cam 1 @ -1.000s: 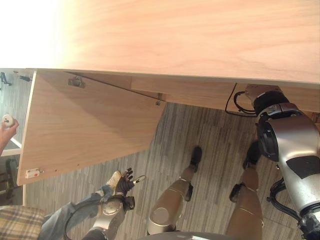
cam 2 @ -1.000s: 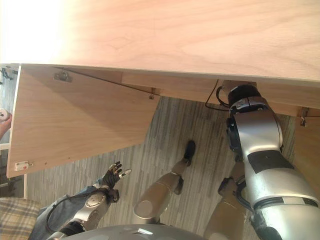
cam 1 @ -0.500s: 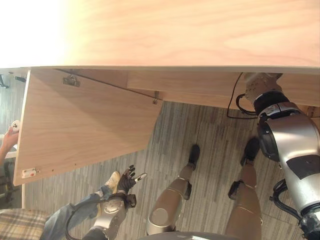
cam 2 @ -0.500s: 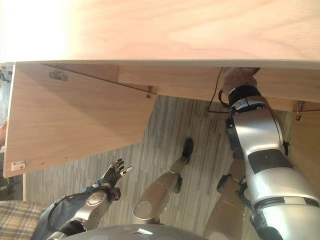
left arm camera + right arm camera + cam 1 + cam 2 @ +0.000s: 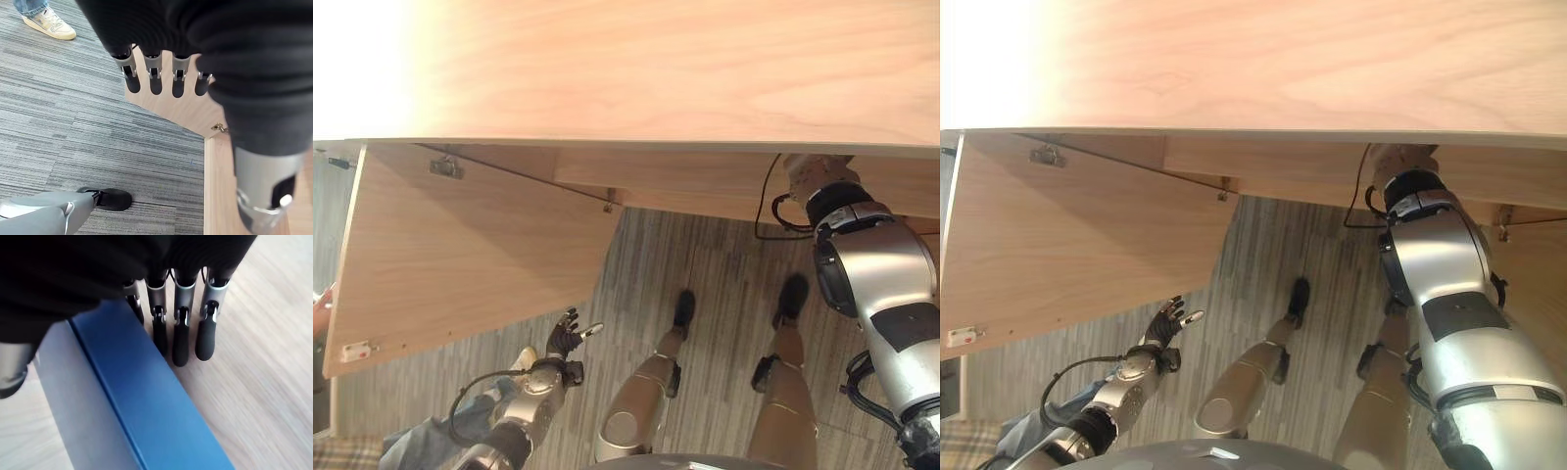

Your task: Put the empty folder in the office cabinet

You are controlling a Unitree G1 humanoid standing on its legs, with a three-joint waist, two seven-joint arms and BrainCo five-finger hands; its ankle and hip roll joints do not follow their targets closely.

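Low at left, left hand [image 5: 567, 340] hangs over the carpet [image 5: 705, 274] beside the open cabinet door [image 5: 460, 255], fingers straight, empty. Right wrist view: right hand [image 5: 178, 328] inside the cabinet [image 5: 1283, 69], straight fingers along the blue folder [image 5: 142, 401], thumb on its other side.

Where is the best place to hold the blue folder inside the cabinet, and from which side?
Probably the narrow spine of the blue folder, pinched across both flat faces. It lies on the wooden cabinet surface, and the right hand already has straight fingers beside one face, so approach from there.
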